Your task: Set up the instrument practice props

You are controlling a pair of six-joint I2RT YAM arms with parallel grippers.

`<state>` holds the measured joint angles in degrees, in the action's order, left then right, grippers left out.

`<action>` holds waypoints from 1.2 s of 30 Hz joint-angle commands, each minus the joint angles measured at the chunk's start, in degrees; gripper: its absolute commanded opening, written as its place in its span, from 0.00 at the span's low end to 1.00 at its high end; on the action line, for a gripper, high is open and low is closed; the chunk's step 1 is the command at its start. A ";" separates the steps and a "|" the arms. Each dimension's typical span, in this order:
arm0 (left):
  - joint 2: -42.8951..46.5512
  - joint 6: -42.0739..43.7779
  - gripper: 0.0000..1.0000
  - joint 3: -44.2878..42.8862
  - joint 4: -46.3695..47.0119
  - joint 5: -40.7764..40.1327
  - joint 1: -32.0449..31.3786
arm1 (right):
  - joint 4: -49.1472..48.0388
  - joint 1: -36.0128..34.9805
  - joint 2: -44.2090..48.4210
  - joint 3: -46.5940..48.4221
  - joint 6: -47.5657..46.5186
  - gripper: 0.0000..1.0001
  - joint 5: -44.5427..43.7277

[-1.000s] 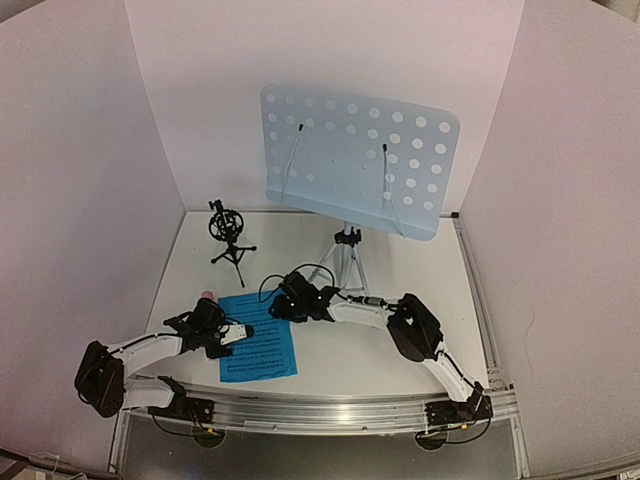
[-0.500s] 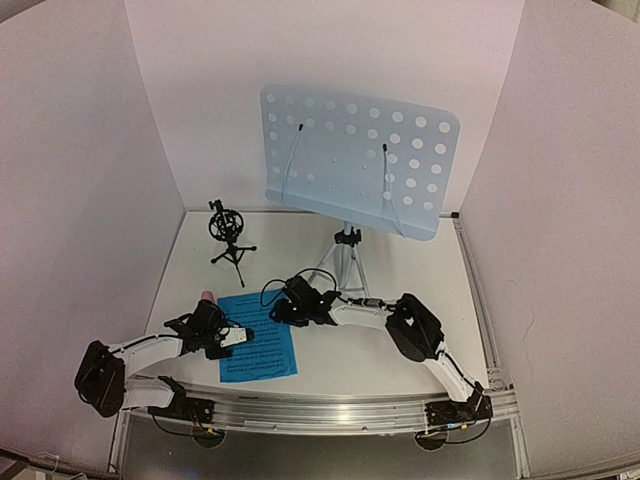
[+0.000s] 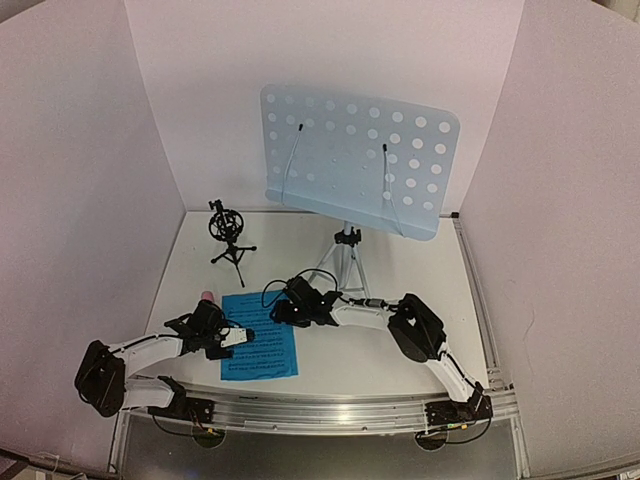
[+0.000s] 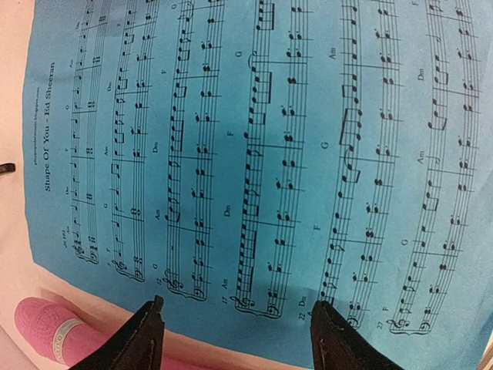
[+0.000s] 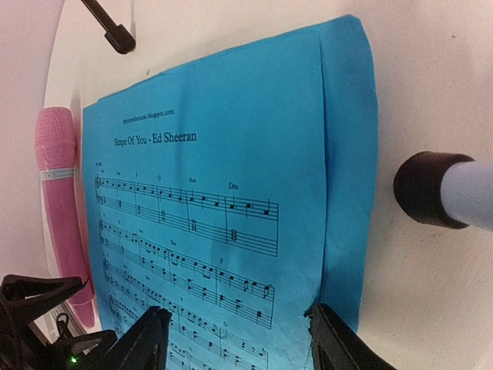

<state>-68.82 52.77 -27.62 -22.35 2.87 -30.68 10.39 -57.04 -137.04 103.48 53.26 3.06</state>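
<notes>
The blue sheet-music pages lie flat on the table at front left; they fill the left wrist view and the right wrist view. The pink microphone lies along their left edge, seen in the left wrist view and the right wrist view. My left gripper is open over the pages' left side. My right gripper is open over their top right corner, one fingertip touching the page edge. The pale-blue music-stand desk stands on silver tripod legs behind. The black tripod mic mount stands at back left.
White walls enclose the table on three sides. A rubber-tipped stand leg foot rests just right of the pages. A mic-mount leg tip sits beyond the pages' top. A metal rail runs along the front edge.
</notes>
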 commanded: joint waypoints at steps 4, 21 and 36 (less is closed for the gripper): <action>-0.43 1.51 0.65 1.20 1.87 0.99 0.22 | 5.04 -0.49 5.87 1.75 -2.63 0.64 -6.31; -0.03 2.47 0.65 2.28 2.68 1.49 -0.26 | 4.67 -0.50 3.84 -0.37 0.77 0.57 -3.79; -0.14 3.55 0.65 2.43 3.94 1.47 -0.53 | -0.50 -0.55 2.98 -4.06 4.39 0.56 1.80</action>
<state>-69.08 55.49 -25.71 -19.91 3.36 -30.90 13.43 -57.30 -133.80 100.95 55.51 1.92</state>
